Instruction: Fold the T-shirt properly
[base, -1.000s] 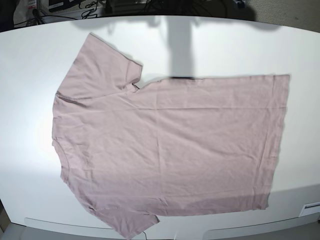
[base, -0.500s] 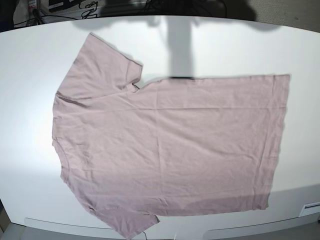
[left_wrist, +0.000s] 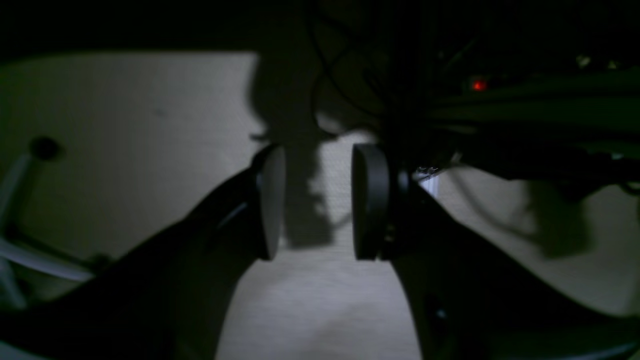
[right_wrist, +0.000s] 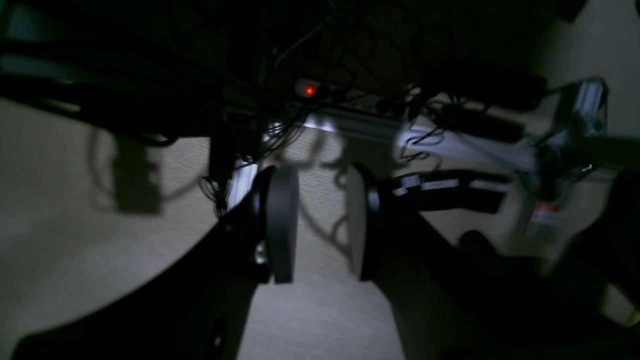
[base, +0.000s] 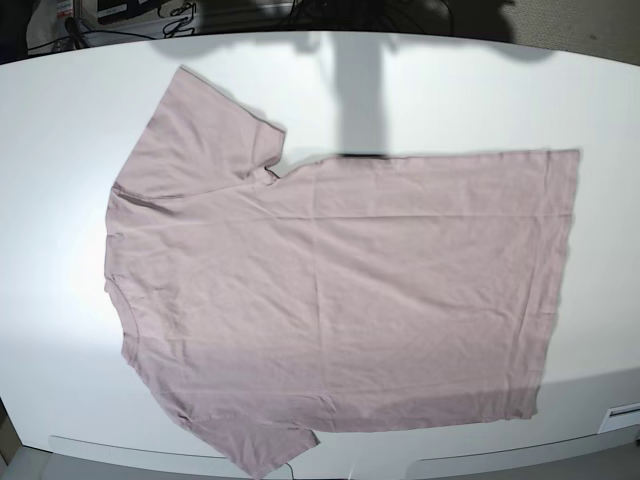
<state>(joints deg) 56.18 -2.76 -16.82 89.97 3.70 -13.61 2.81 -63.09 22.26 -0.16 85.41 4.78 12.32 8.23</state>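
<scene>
The pink-mauve T-shirt (base: 330, 290) lies flat and spread out on the white table (base: 480, 90) in the base view, neck to the left, hem to the right, one sleeve toward the far edge and one at the near edge. Neither gripper shows in the base view. In the left wrist view my left gripper (left_wrist: 317, 202) is open and empty, away from the table, over a dim floor. In the right wrist view my right gripper (right_wrist: 320, 225) is also open and empty over the floor. The T-shirt shows in neither wrist view.
Cables and equipment lie past the table's far edge (base: 130, 12). A dark shadow band (base: 360, 90) crosses the far middle of the table. Under-table cables and a red indicator light (right_wrist: 310, 90) show in the right wrist view.
</scene>
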